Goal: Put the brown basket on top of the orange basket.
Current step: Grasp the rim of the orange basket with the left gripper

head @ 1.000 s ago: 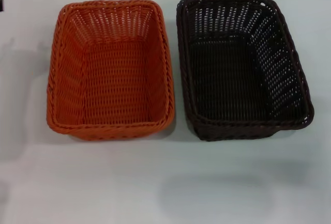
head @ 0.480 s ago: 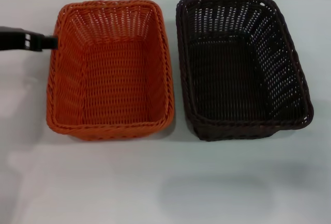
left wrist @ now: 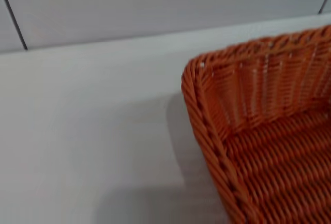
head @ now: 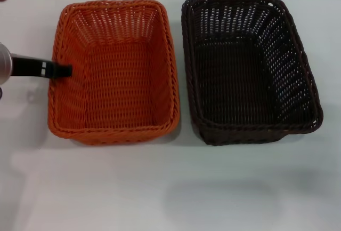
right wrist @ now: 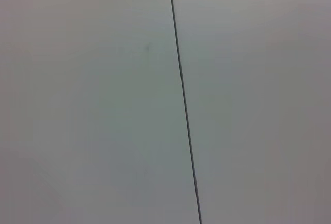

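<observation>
Two baskets sit side by side on the white table [head: 170, 188] — the orange basket [head: 113, 71] to the left, the brown basket [head: 248, 65] just beside it. The left gripper [head: 63, 71] reaches over the orange one's left rim; can't tell its fingers' state.

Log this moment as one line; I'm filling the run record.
left gripper: over orange basket left rim | brown basket: on table, beside orange, unstacked | right gripper: not in view
</observation>
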